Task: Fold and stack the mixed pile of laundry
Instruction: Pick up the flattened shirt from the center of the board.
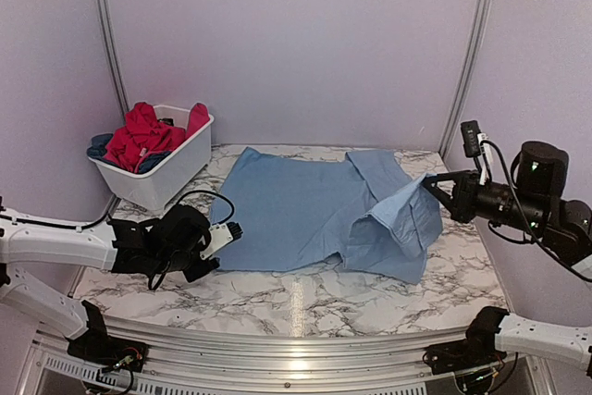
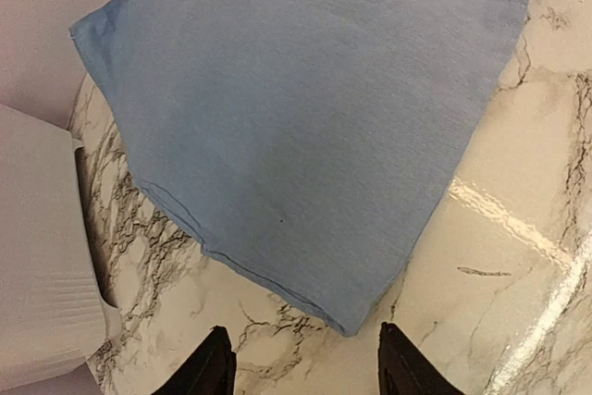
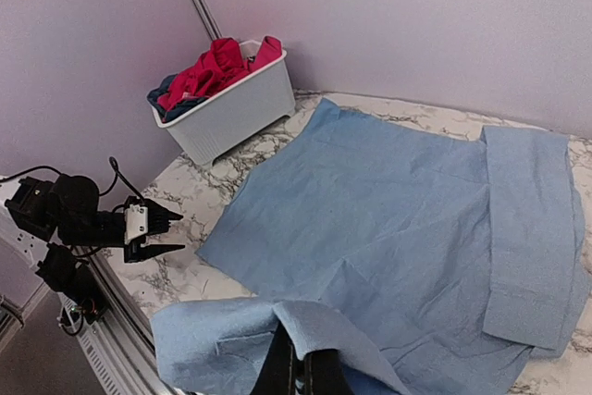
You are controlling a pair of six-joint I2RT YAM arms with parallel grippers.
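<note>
A large light blue shirt [image 1: 305, 210] lies spread on the marble table. My right gripper [image 1: 427, 184] is shut on a fold of the shirt's right side and holds that fold lifted off the table; in the right wrist view the cloth drapes over the closed fingers [image 3: 298, 372]. My left gripper [image 1: 236, 231] stands open just off the shirt's near left corner [image 2: 356, 321], nothing between its fingertips [image 2: 215, 358]. Red [image 1: 143, 134] and dark blue [image 1: 100, 145] garments fill the white basket.
The white plastic basket [image 1: 171, 173] stands at the back left of the table, close to the shirt's left edge. Bare marble [image 1: 305, 298] runs along the front edge. Pale lavender walls and metal posts enclose the table.
</note>
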